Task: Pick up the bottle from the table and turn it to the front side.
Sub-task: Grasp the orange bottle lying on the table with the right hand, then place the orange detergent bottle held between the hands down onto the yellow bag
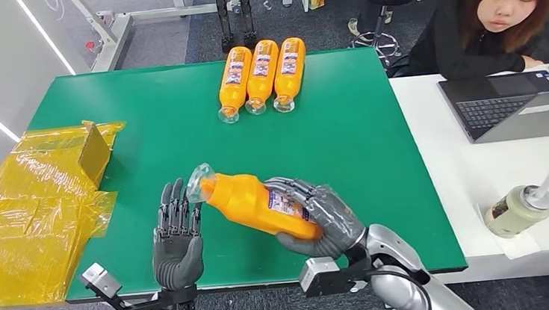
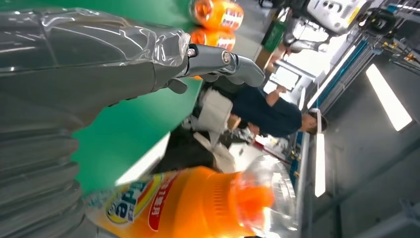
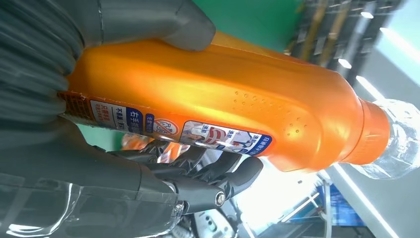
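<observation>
An orange bottle with a clear cap is lifted above the green table, tilted, its cap pointing up and left. My right hand grips its lower body, fingers wrapped over the label. In the right wrist view the bottle lies across the palm, the thumb on one side and the fingers on the other. My left hand stands open beside the cap, fingers straight up, close to the bottle; I cannot tell whether it touches. The left wrist view shows the bottle beside that hand.
Three more orange bottles lie side by side at the table's far edge. A box wrapped in yellow film covers the left end. On a white desk to the right, a person sits behind a laptop, with a drink cup nearer me.
</observation>
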Controlling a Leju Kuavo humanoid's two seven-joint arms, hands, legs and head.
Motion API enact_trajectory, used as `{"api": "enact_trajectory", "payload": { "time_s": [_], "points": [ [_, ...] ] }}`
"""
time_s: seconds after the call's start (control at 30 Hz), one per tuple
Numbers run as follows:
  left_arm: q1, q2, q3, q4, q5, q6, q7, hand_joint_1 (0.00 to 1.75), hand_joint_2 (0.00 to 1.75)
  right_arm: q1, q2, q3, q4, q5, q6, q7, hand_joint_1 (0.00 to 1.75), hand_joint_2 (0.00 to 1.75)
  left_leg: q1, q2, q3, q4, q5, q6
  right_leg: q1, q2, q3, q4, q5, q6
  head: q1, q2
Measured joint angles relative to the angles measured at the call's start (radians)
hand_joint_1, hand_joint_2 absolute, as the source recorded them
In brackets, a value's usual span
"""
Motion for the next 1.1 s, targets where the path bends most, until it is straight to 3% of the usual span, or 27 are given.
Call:
{"api": "enact_trajectory", "payload": {
  "time_s": [0.23, 0.63, 0.7, 0.83, 0.9, 1.1],
  "points": [
    [-0.024, -0.004, -0.028, 0.004, 0.044, -0.02, 0.023, 0.0, 1.75, 0.012, 0.122, 0.038, 0.062, -0.067, 0.009, -0.019, 1.75, 1.75, 0.0, 0.0, 0.0, 0.0, 0.0, -0.001, 0.0, 0.0, 0.0, 0.001, 0.0, 0.0, 0.0, 0.0],
    [-0.029, 0.011, -0.035, -0.012, 0.083, 0.027, 0.005, 0.0, 1.75, 0.015, 0.246, 0.083, 0.243, -0.161, 0.056, -0.084, 1.75, 1.75, 0.0, 0.0, 0.0, 0.0, 0.0, -0.001, 0.0, 0.0, 0.0, 0.001, 0.0, 0.0, 0.0, 0.0],
    [-0.021, 0.016, -0.035, -0.025, 0.084, 0.036, 0.003, 0.17, 1.75, 0.013, 0.255, 0.085, 0.259, -0.167, 0.066, -0.092, 1.75, 1.75, 0.0, 0.0, 0.0, 0.0, 0.0, -0.001, 0.0, 0.0, 0.0, 0.001, 0.0, 0.0, 0.0, 0.0],
    [-0.001, 0.029, -0.035, -0.063, 0.081, 0.056, 0.002, 1.58, 1.75, 0.005, 0.265, 0.086, 0.278, -0.168, 0.086, -0.101, 1.75, 1.75, 0.0, 0.0, 0.0, 0.0, 0.0, -0.001, 0.0, 0.0, 0.0, 0.0, 0.0, 0.0, 0.0, 0.0],
    [0.005, 0.035, -0.035, -0.078, 0.077, 0.067, 0.002, 1.69, 1.75, 0.003, 0.267, 0.087, 0.282, -0.168, 0.089, -0.101, 1.75, 1.75, 0.0, 0.0, 0.0, 0.0, 0.0, -0.001, 0.0, 0.0, 0.0, 0.0, 0.0, 0.0, 0.0, 0.0],
    [0.014, 0.045, -0.035, -0.11, 0.069, 0.085, -0.001, 1.66, 1.75, 0.001, 0.268, 0.087, 0.284, -0.167, 0.095, -0.1, 1.75, 1.75, 0.0, 0.0, 0.0, 0.0, 0.0, -0.001, 0.0, 0.0, 0.0, 0.0, 0.0, 0.0, 0.0, 0.0]
  ]
}}
